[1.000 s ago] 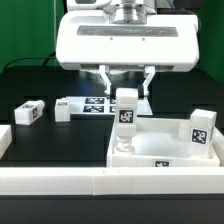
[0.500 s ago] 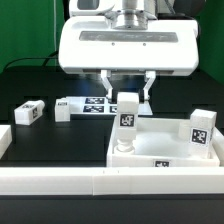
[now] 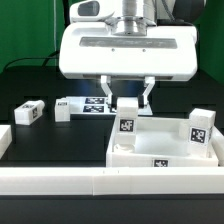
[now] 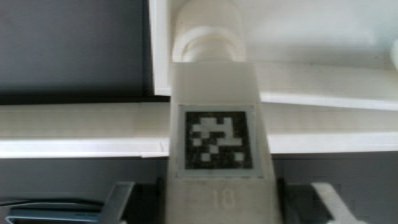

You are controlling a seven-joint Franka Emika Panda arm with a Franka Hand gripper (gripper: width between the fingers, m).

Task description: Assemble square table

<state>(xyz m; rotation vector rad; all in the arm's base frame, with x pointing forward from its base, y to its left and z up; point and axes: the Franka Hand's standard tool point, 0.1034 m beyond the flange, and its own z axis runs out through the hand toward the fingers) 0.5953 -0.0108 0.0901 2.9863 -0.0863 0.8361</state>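
At the corner of the tabletop on the exterior view's left, the tool clamps a leg upright, probably held straight for screwing in. A second leg stands at the right corner.

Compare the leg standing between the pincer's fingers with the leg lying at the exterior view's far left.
The upright leg stands on end under the pincer; the far-left leg lies on its side. The upright leg sits in a corner of the table top; the far-left leg rests on the black table, apart from it. The pincer flanks the upright leg; nothing touches the far-left leg. Both are white blocks bearing a black-and-white tag.
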